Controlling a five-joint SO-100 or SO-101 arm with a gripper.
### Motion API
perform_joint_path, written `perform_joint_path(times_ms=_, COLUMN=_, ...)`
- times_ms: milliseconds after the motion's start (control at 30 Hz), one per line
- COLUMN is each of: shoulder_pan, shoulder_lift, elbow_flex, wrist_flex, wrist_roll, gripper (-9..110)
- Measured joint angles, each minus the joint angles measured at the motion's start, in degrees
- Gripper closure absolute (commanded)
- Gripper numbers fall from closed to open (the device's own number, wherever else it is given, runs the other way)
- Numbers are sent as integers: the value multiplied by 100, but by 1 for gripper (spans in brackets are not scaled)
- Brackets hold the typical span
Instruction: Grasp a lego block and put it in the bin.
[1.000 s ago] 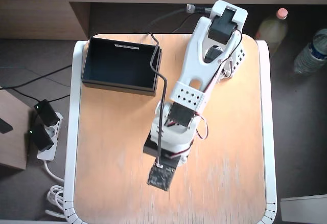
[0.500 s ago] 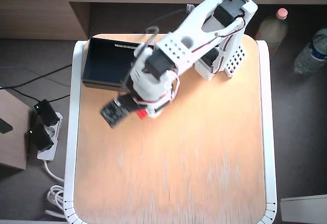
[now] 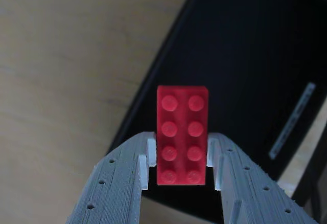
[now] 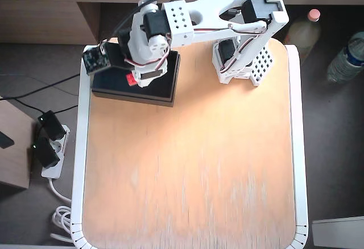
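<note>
We see the brick (image 3: 182, 134) pinched at its lower half between our gripper's (image 3: 181, 163) narrow fingers, hanging over the bin (image 3: 245, 55) at centre frame, yet close to its left wall, so releasing here could bounce it onto the table (image 3: 66, 81).

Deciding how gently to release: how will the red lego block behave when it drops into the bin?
The lego block looks like stiff, small moulded plastic, so probably light and unlikely to break. The gripper pinches only its lower sides, so it may tip on release. Flat faces suggest it will not roll inside the bin.
</note>
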Motion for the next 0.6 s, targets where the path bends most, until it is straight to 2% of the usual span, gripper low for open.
perform_joint_path(times_ms=200, shoulder_pan=466, shoulder_lift=0, elbow_flex=527, wrist_flex=-387, wrist_roll=343, gripper=101)
perform_joint_path(times_ms=600, shoulder_pan=1002, shoulder_lift=0, elbow_flex=2153, wrist_flex=-2417, wrist_roll=729, gripper=101)
